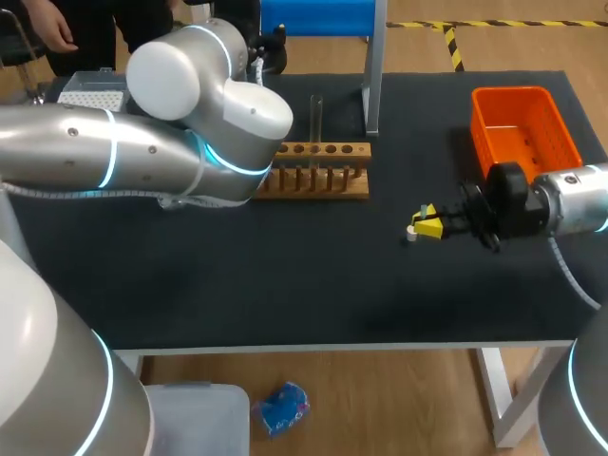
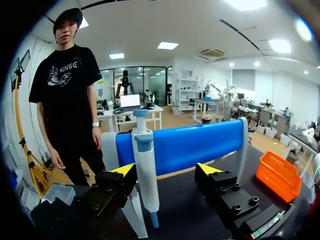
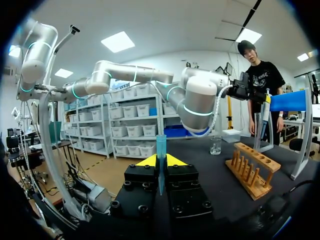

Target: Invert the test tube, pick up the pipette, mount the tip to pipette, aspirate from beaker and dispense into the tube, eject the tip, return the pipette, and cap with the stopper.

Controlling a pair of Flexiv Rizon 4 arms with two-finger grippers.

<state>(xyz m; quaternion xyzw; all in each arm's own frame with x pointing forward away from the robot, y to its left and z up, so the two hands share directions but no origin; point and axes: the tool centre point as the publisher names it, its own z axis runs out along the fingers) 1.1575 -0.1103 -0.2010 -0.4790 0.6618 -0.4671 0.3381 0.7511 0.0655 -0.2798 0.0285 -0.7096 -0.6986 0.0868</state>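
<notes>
Overhead, our right gripper (image 1: 427,224) hangs over the dark table (image 1: 285,294), in from its right edge. It sits between the wooden rack (image 1: 318,171) and the orange basket (image 1: 524,128), close to the basket but well apart from the rack and from the front edge. Its fingers are clamped on a blue pipette tip (image 3: 160,146), which stands upright between them in the right wrist view. The test tube (image 1: 315,116) stands upright in the rack, near the stand's white post (image 1: 373,66). Our left arm (image 1: 142,152) crosses the back left of the table, just beside the tip box (image 1: 90,95). Toward the back edge our left gripper (image 2: 166,169) is spread wide and released. The pipette (image 2: 144,170) hangs upright ahead of it, just beside one finger and in front of the blue bar (image 2: 200,145). The beaker (image 3: 215,145) sits on the table left of the rack, under the left arm's wrist.
</notes>
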